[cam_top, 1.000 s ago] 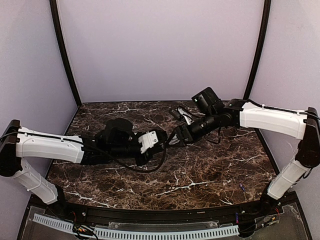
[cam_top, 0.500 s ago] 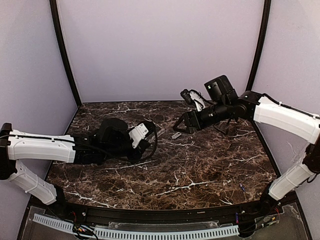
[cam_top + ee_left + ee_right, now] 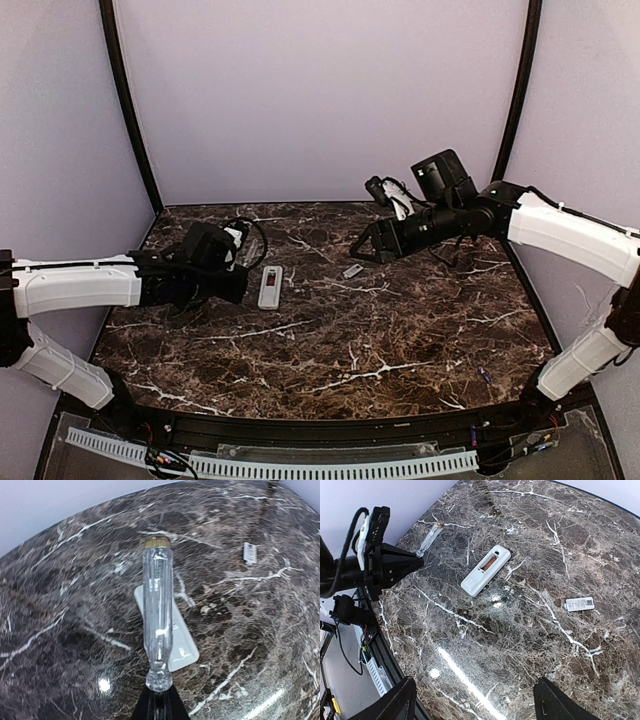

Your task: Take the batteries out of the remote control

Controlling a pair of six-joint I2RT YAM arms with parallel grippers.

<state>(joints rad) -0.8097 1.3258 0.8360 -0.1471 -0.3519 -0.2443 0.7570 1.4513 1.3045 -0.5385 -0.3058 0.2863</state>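
Observation:
The white remote control [image 3: 270, 287] lies flat on the marble table, back side up. In the right wrist view the remote [image 3: 479, 578] has its recess open, with the reddish batteries [image 3: 490, 563] inside. My left gripper [image 3: 238, 280] is just left of the remote and shut on a clear-handled tool [image 3: 157, 605] that reaches out over the remote [image 3: 183, 645]. My right gripper [image 3: 370, 246] hovers open and empty, up and to the right of the remote; its fingers [image 3: 385, 705] show at the bottom corners of its wrist view.
The small flat pale-grey cover piece [image 3: 352, 270] lies on the table right of the remote; it also shows in the right wrist view [image 3: 580, 604] and the left wrist view [image 3: 250, 552]. Purple walls close the back and sides.
My left arm has drawn back to the left, and the remote now lies flat on the table. My right arm lifted away up and to the right. The cover piece rests on the table.

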